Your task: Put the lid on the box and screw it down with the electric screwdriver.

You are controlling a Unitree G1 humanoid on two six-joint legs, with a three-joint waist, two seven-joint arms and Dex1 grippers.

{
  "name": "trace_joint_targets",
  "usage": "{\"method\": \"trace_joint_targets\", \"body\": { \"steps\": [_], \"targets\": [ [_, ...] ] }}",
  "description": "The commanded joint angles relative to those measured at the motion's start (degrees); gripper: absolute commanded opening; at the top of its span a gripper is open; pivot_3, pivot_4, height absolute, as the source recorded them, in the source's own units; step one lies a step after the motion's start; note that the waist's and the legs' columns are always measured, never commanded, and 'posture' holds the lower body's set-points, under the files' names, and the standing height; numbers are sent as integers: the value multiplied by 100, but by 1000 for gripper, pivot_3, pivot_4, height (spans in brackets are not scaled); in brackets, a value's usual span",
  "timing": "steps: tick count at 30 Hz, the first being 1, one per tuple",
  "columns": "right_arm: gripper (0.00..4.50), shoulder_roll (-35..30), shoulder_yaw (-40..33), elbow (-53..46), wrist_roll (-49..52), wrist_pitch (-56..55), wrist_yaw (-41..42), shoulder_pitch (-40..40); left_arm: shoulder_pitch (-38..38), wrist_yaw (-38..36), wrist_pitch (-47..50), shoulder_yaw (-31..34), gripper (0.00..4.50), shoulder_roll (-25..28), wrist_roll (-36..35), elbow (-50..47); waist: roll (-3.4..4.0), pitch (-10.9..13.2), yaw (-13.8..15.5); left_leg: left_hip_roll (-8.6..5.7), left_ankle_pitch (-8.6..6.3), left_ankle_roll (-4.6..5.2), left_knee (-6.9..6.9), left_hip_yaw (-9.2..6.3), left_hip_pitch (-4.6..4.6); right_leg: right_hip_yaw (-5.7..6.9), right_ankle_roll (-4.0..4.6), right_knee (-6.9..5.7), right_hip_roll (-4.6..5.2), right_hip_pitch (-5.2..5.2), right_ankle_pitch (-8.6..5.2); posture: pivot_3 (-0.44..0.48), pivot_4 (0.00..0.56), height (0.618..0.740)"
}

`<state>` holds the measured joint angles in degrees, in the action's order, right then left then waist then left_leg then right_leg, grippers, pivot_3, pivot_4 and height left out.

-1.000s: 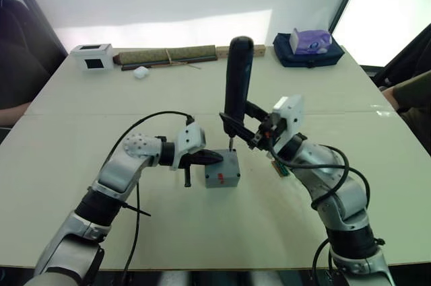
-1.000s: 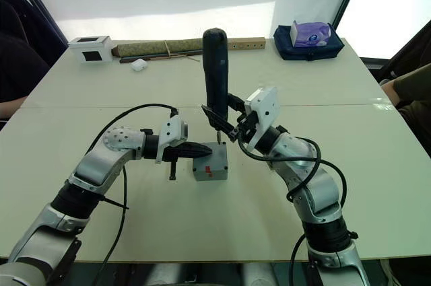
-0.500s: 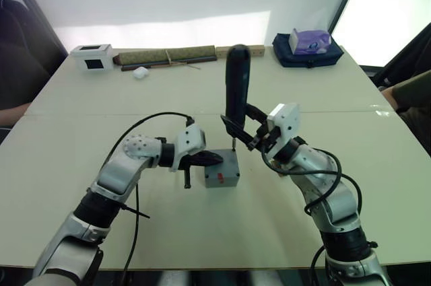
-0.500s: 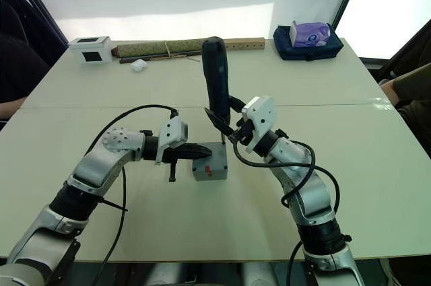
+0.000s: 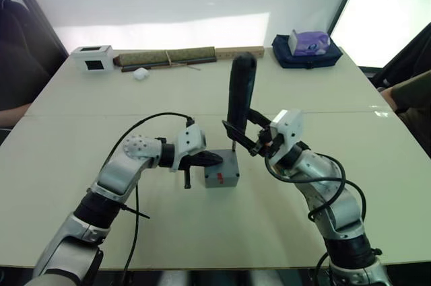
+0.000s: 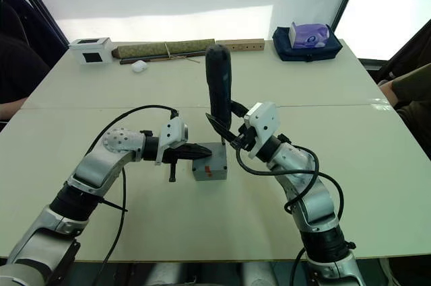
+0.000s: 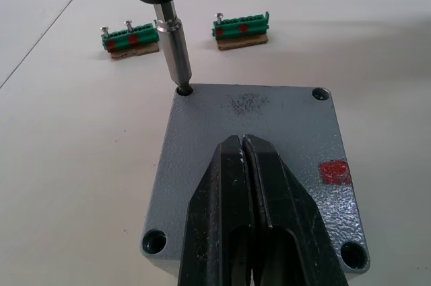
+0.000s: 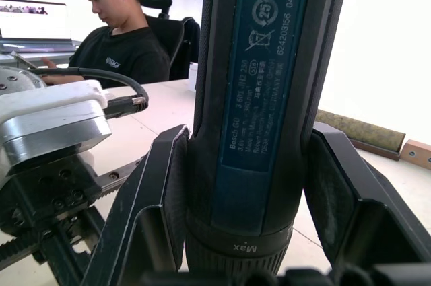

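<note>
The small grey box [image 5: 222, 177] with a red mark on its side stands mid-table, and the lid [image 7: 276, 121] lies square on top of it. My left gripper [image 5: 215, 157] is shut, with its fingers [image 7: 232, 185] lying flat on the lid's middle. The dark electric screwdriver [image 5: 240, 91] stands upright in my right gripper [image 5: 245, 131], which is shut on its lower body. Its metal bit [image 7: 173, 47] sits in the hole at one corner of the lid. Three other corner holes [image 7: 154, 239] show on the lid.
Two green terminal blocks [image 7: 131, 37] holding screws lie on the table just to the right of the box. Along the far edge are a white box with a black window [image 5: 93, 56], a long greenish roll [image 5: 165, 56], a small white object [image 5: 140, 73] and a purple tissue box [image 5: 310, 42]. A seated person [image 8: 124, 30] is at the table's side.
My right arm has lowered the screwdriver a little and shifted it slightly right, keeping the bit at the lid's corner. The left gripper has stayed on the lid.
</note>
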<state>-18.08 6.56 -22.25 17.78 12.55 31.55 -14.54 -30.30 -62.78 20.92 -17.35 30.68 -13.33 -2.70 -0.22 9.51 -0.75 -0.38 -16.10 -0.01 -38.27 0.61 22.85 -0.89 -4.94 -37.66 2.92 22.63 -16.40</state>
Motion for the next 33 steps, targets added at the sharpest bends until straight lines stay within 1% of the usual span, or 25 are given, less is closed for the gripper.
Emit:
{"method": "trace_joint_targets", "body": {
  "steps": [1,2,6,12,25,28,33],
  "targets": [
    [1873,-90,230,108,-163,258,32,167,98,-22,100,-187,0,11,166,127,-1,-2,-9,0,0,1,4,0,-18,0,1,3,0,-18,0,0,150,740],
    [1873,-94,239,131,-188,298,13,165,97,-29,97,-188,0,9,174,135,-5,-8,-12,1,-1,1,9,0,-44,-2,1,9,1,-43,-1,0,150,740],
    [1873,-102,250,249,-240,611,-116,100,100,-54,67,-220,0,12,217,172,-22,-39,-9,11,-1,1,9,0,-50,-2,2,8,0,-45,-1,0,150,740],
    [1873,-118,250,344,-255,1082,-289,70,174,-24,60,-258,0,23,244,131,-29,-82,-5,12,-1,1,9,0,-50,-2,3,8,6,-46,-1,0,150,740],
    [1873,-166,311,467,-270,1203,-286,193,211,19,94,-285,0,31,270,110,-50,-169,-3,11,-3,0,18,-1,-56,7,26,24,35,-56,-13,0,150,740],
    [1873,-182,306,467,-269,1213,-273,160,208,16,102,-293,0,33,266,117,-50,-171,-5,11,-3,0,21,-1,-56,7,46,29,41,-56,-23,0,150,740],
    [1873,-181,241,376,-213,1209,-268,63,203,9,106,-293,0,29,257,126,-50,-172,-4,10,-4,0,29,-1,-56,7,47,34,47,-56,-23,0,150,740]
  ]
}}
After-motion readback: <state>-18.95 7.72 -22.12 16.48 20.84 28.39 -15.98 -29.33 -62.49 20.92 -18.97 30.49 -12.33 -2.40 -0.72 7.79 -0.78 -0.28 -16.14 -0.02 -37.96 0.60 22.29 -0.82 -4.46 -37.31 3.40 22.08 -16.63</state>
